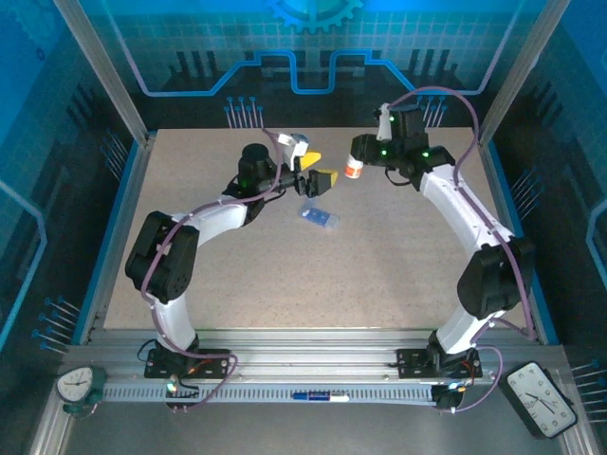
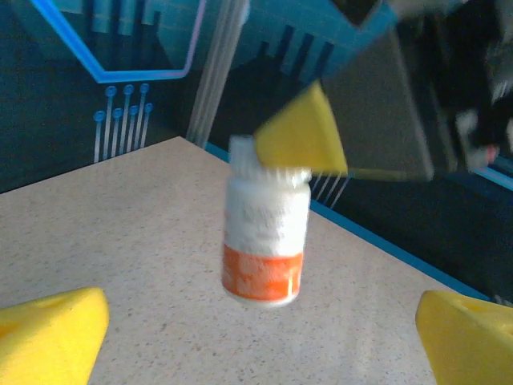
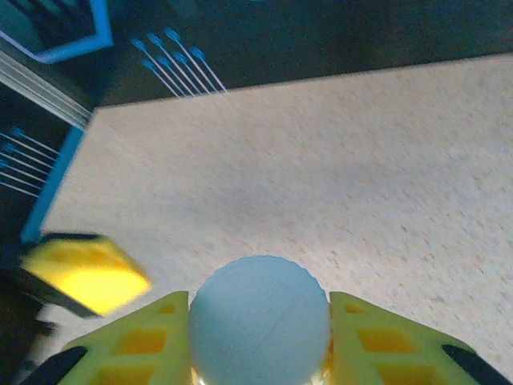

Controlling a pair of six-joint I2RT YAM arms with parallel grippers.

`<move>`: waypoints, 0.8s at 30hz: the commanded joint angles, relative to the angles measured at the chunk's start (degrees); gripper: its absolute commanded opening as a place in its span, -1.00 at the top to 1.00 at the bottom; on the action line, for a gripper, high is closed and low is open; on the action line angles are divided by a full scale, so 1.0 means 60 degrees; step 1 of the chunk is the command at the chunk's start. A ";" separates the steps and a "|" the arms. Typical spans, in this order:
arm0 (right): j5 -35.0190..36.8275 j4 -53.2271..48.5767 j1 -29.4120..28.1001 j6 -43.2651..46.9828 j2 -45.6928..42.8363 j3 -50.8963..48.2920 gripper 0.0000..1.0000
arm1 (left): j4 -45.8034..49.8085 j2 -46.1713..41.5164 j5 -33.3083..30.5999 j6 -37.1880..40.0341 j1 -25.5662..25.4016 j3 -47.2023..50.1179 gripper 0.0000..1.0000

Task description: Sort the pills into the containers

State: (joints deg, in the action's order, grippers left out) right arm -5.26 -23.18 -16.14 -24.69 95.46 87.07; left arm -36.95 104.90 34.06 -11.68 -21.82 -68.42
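Note:
My right gripper (image 1: 359, 158) is shut on the white cap (image 3: 260, 321) of a small white bottle (image 1: 353, 171) with an orange label, and holds it above the table. In the right wrist view the cap sits between the two yellow fingers (image 3: 136, 346). The left wrist view has the bottle (image 2: 264, 241) hanging upright in mid-air ahead of my left gripper (image 2: 256, 353), whose yellow fingertips (image 2: 50, 329) stand wide apart with nothing between them. My left gripper (image 1: 318, 168) is just left of the bottle, open. The translucent blue pill box (image 1: 320, 218) lies flat on the table below both grippers. No pills are visible.
The speckled beige table (image 1: 379, 275) is fenced by a blue-edged frame with metal posts (image 1: 128, 204). One of the left gripper's yellow fingers (image 3: 84, 274) appears at the left of the right wrist view. Clocks (image 1: 541, 398) sit on the near rail.

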 commanded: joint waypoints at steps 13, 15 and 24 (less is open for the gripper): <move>0.2506 0.2483 0.0064 0.1243 -0.0234 -0.2833 0.53 | 0.2733 -0.1086 -0.1865 0.1004 0.0231 -0.0354 -0.98; 0.2548 0.2608 0.0060 0.1154 -0.0258 -0.3114 0.54 | 0.2729 -0.1171 -0.2067 0.0915 0.0253 -0.0312 -0.98; 0.2753 0.3291 0.0031 0.0693 -0.0496 -0.4545 0.55 | 0.3560 -0.1159 -0.1816 -0.0058 0.0589 -0.0793 -0.98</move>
State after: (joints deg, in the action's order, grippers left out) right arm 9.52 -7.27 -16.14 -19.25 94.94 61.98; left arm -18.79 99.37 23.14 -10.59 -19.05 -70.72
